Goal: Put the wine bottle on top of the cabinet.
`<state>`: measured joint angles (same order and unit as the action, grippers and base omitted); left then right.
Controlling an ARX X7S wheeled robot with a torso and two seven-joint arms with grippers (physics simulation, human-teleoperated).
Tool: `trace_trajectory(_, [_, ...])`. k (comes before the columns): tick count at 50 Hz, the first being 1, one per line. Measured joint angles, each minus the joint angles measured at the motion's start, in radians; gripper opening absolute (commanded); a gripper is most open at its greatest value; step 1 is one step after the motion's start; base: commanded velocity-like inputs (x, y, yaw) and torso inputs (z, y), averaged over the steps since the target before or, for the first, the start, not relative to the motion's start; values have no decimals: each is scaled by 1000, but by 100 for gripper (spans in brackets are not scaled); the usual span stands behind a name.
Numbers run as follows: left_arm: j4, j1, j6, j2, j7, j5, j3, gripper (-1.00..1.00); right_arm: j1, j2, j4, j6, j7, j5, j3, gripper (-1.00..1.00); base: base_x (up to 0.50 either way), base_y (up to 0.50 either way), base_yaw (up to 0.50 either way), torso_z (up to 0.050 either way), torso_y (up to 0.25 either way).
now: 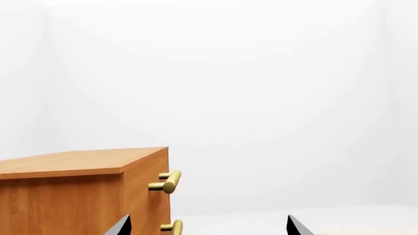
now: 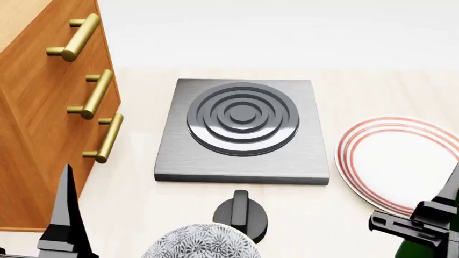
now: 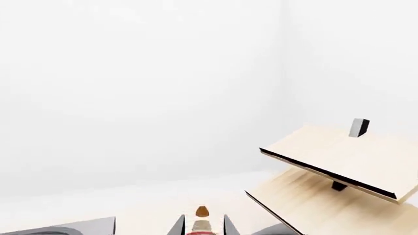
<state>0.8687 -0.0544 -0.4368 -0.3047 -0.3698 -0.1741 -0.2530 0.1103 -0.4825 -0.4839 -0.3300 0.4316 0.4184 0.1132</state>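
The wine bottle shows in the right wrist view as a tan cork and pale neck (image 3: 201,220) between my right gripper's (image 3: 201,229) two dark fingertips, which stand close on either side of it. In the head view a patch of its dark green glass (image 2: 418,251) shows under the right gripper (image 2: 437,215) at the bottom right. The orange-brown cabinet (image 2: 43,107) with brass bar handles stands at the left. Its flat top (image 1: 78,161) shows in the left wrist view. My left gripper (image 1: 207,229) is open and empty beside the cabinet's front corner.
A grey hot plate (image 2: 242,129) with rings lies in the middle, with a black knob (image 2: 240,212) before it. A red-ringed white plate (image 2: 401,161) is at the right. A patterned bowl (image 2: 201,243) sits at the near edge. A pale slanted rack (image 3: 339,161) stands further right.
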Motion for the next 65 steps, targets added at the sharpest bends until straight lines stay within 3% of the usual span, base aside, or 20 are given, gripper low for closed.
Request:
trace_trajectory(28, [-74, 0, 42, 10, 5, 18, -84, 100, 299, -10, -129, -204, 8, 254, -15, -100, 0, 0, 0, 0, 0])
trace_trajectory(65, [-102, -95, -26, 8, 22, 28, -158, 100, 511, 82, -110, -267, 4, 257, -225, -100, 0, 0, 0, 0, 1])
